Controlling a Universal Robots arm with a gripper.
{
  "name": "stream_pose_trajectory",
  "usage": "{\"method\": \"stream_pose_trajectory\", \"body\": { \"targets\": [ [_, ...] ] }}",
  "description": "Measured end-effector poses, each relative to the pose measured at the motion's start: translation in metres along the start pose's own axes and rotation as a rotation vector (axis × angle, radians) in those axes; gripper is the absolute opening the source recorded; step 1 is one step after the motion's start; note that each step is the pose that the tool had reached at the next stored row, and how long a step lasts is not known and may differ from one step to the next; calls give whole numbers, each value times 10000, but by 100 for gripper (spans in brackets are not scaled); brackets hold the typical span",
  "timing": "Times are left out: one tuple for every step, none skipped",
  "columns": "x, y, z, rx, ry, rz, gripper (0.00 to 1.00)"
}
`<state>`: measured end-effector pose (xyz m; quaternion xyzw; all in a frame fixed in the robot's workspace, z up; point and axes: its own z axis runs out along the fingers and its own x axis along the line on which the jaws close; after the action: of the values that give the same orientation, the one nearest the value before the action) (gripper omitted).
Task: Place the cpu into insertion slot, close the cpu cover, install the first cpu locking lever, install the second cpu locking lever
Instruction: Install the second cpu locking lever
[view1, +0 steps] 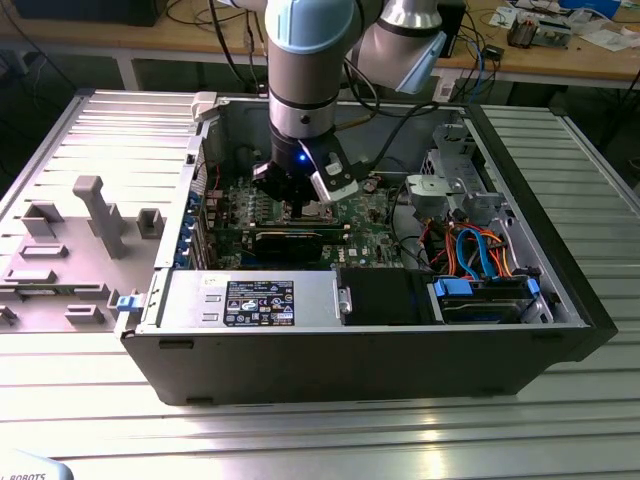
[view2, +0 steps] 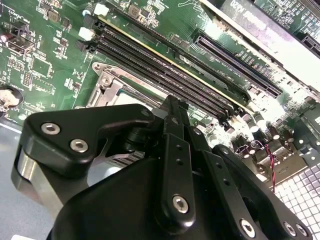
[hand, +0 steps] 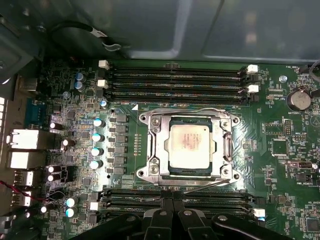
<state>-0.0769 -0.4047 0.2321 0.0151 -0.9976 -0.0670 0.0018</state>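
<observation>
The cpu (hand: 189, 145), a dull silver square, lies in the insertion slot (hand: 145, 119) on the green board. The cpu cover (hand: 156, 150) lies flat around it, framing the chip in its window. One thin wire lever (hand: 185, 110) runs along the cover's far edge. A second lever (hand: 200, 186) lies slanted along the edge nearest my gripper. My gripper (hand: 173, 202) hovers just beside that edge, fingers together, with nothing seen between them. In the second wrist view the gripper (view2: 172, 102) points at the socket corner (view2: 107, 82). In the exterior view the gripper (view1: 305, 208) is low inside the open case.
Long black memory slots (hand: 175, 80) flank the socket on both sides. Blue-topped capacitors (hand: 96, 144) stand beside it. The case walls (view1: 350, 350), a black expansion card (view1: 290, 240), the power supply (view1: 250, 300) and orange and blue drive cables (view1: 475, 250) surround the board.
</observation>
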Motion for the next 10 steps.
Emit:
{"method": "stream_pose_trajectory", "body": {
  "targets": [
    [46,-81,-2,-358,-9,-7,11],
    [134,-140,26,-734,-17,-14,11],
    [149,-148,46,-863,-5,-14,11],
    [151,-156,48,-862,18,-9,11],
    [151,-161,49,-862,26,-8,11],
    [151,-162,51,-863,31,-5,11],
    [151,-164,54,-863,37,-4,11],
    [151,-168,57,-864,44,-4,11],
    [151,-171,60,-863,56,-3,11],
    [151,-178,64,-867,83,2,11]
  ]
}}
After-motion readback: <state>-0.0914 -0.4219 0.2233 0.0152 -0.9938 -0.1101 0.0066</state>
